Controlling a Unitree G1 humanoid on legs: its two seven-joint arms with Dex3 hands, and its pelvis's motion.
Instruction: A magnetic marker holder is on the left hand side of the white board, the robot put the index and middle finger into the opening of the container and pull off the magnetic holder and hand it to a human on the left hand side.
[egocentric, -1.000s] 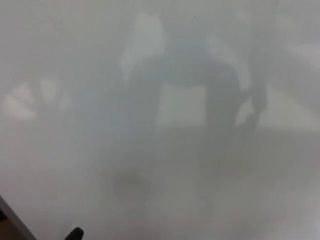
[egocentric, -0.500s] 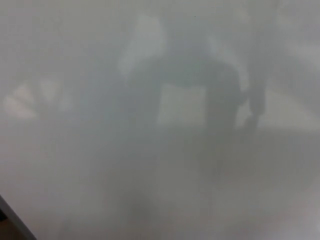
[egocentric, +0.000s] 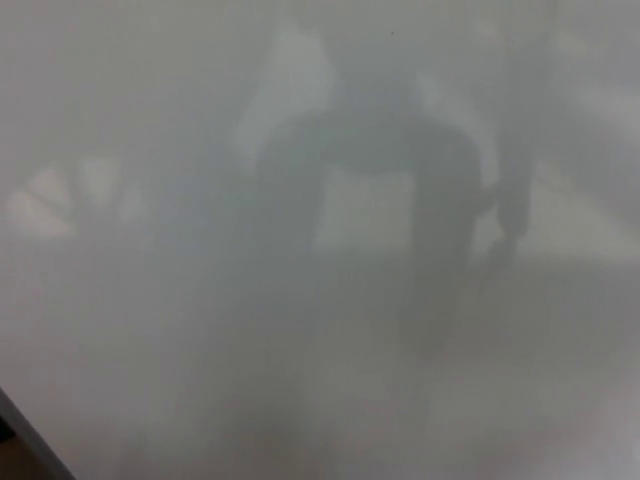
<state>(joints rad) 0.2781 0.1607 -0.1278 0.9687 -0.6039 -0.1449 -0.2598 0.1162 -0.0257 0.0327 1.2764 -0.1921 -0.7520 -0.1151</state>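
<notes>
The white board (egocentric: 120, 100) fills almost the whole head view, seen close up. Its glossy surface carries only dim grey reflections of a dark arched shape (egocentric: 370, 180). The magnetic marker holder does not show anywhere in the picture. Neither of my hands shows in the picture.
The board's grey left edge (egocentric: 30, 440) runs diagonally across the bottom left corner, with a sliver of brown background (egocentric: 12, 462) beyond it.
A black fingertip that poked up at the bottom edge, left of centre, one second ago has dropped out of view. The reflections on the board have shifted slightly.
</notes>
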